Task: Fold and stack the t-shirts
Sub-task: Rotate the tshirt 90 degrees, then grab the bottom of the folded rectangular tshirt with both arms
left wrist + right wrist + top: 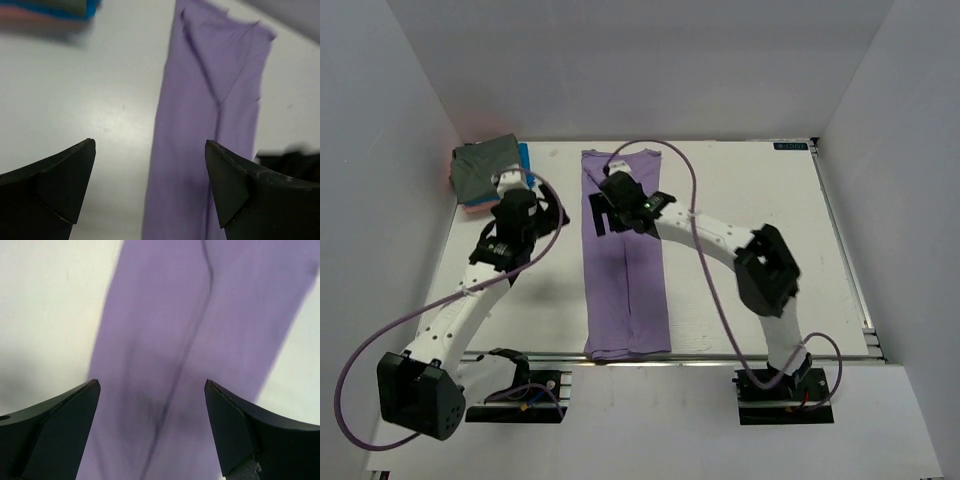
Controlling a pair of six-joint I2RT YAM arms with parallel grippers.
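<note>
Since the lavender-purple shirt (625, 270) already lies as a long narrow strip, running from 12 o'clock to 6 o'clock down the middle of the table (750, 220), we judge the lengthwise folds done and the crosswise fold not yet made. In the right wrist view a line runs down its centre where the two side flaps meet.

We hold the right gripper (152, 385) over the strip's 12 o'clock part. Its fingers are spread wide with nothing between them and straddle that line. That place suits a grasp near the far end, so the end can be carried toward 6 o'clock.

Our left gripper (150, 145) hangs at about 9 o'clock of the strip, just beside its left edge. It is equally wide open and empty, likely ready to take the other corner.

The finished pile sits in the 10 o'clock corner: an olive-grey shirt (485, 168) on top, a bright blue one (524, 158) and a salmon-pink one (30, 17) beneath. It lies well apart from the strip, which leaves folding room.
</note>
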